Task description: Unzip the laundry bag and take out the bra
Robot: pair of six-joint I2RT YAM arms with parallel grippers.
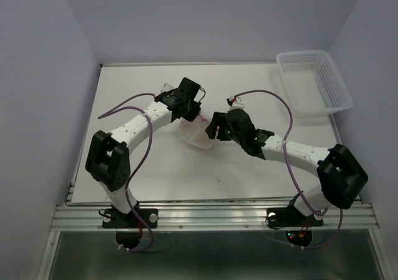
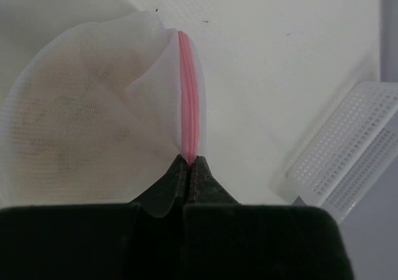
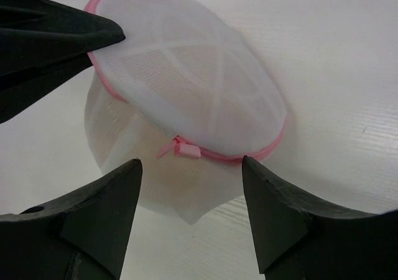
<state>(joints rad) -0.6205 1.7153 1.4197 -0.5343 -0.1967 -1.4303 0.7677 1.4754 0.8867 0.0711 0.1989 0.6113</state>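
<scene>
Mesh: one laundry bag (image 3: 186, 87), left end effector (image 2: 188, 162) clamping its zipper (image 2: 188, 106), right end effector (image 3: 189, 160) spread wide.

A: How is the light?
B: Bright and even. The white worktop (image 1: 249, 174) nearly washes out, and shadows are faint and soft.
A: Sharpness?
B: The overhead view is crisp. In the wrist views, the near fingers (image 3: 106, 224) are featureless black and slightly soft.

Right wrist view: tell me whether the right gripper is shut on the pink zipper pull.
No, the right gripper is open, its fingers flanking the zipper pull on the laundry bag without touching it.
</scene>
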